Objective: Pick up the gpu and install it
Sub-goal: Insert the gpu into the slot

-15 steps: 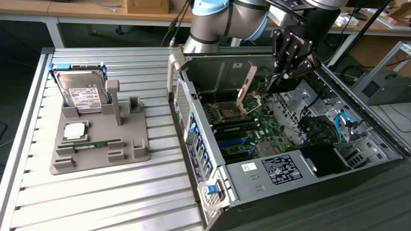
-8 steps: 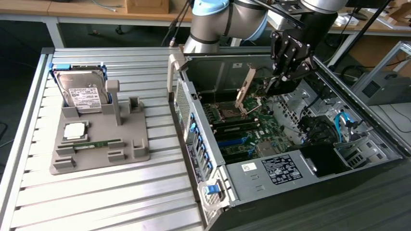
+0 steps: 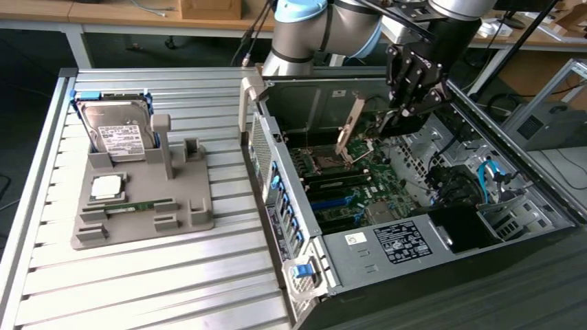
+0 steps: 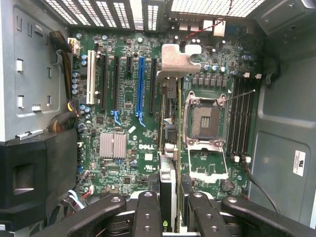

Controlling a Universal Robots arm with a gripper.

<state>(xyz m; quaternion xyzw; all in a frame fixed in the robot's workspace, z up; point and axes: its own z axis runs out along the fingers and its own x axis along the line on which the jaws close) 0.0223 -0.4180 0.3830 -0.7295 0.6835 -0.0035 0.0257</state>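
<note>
The gpu is pinched in the hand and held above the motherboard; seating is judged outstanding.

The arm enters from the far side of the exterior view. Its grey and pale-blue joints fold over, so the dark wrist slopes down toward the exterior view's left. The gripper hangs beneath the wrist, pointing downward. In the wrist view its black linked fingers stand on both sides, set partway together. They appear to press on the thin edge of the gpu between them, though the contact itself is hard to make out.
</note>
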